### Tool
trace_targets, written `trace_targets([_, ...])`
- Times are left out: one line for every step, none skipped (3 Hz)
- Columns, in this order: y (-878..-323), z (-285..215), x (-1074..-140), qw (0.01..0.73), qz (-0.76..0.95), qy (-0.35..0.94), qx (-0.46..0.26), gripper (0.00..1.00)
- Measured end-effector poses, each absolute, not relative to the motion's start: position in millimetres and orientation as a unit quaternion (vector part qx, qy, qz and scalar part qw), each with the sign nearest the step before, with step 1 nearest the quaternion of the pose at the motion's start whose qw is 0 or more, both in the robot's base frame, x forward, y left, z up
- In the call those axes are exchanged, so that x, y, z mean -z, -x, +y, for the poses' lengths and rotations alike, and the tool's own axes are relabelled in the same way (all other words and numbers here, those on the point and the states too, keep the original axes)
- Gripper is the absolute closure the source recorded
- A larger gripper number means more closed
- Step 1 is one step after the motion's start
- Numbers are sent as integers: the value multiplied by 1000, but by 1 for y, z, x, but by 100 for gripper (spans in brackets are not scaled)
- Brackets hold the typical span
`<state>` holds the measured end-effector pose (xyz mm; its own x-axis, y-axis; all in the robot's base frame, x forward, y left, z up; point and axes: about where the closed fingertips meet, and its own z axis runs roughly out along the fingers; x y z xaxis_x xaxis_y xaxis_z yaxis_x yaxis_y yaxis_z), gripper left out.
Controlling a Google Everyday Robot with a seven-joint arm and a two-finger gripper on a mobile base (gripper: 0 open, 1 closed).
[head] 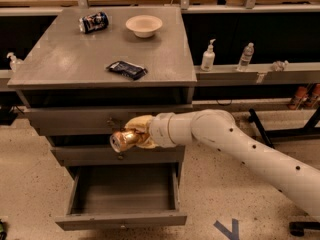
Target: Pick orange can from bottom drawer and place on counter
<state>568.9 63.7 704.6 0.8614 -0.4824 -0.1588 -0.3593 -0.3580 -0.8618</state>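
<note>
**While the can hangs between drawer and counter, the way to go is up**

Because the bottom drawer [122,220] stands pulled out nearest the viewer, its grey tray shows fully, and nothing lies in it. Just above it, in front of the two closed drawer fronts, the gripper [134,134] hovers at the end of a thick white arm [240,144] that reaches in from the right. Its yellowish fingers are clamped around the orange can [120,141].

The can lies on its side, with its long axis roughly level and its silver end facing left. It is clear of the drawer and touches nothing but the fingers.

The counter [75,59] lies above and behind the can, and its front edge overhangs the drawer fronts. By my reading, the can must come outward and rise past that edge before it moves in over the top. The edge is the one thing in the way.

On the counter, a dark blue packet [127,69] lies near the front, right of centre. Further back are a pale bowl [144,25] and a dark blue can [93,22] on its side. The front left of the counter looks the freest place for the can.

Right of the cabinet, two bottles [208,56] stand on a narrow ledge, well apart from the gripper. Wooden benches run along the back.
</note>
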Motion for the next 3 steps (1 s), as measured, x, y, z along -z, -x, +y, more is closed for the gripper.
trace_targets([-582,58,-756,533,220,813,74,100])
trace_targets([-599,54,-813,550,186,811,75,100])
trace_targets([-633,41,-874,533,187,818,108,100])
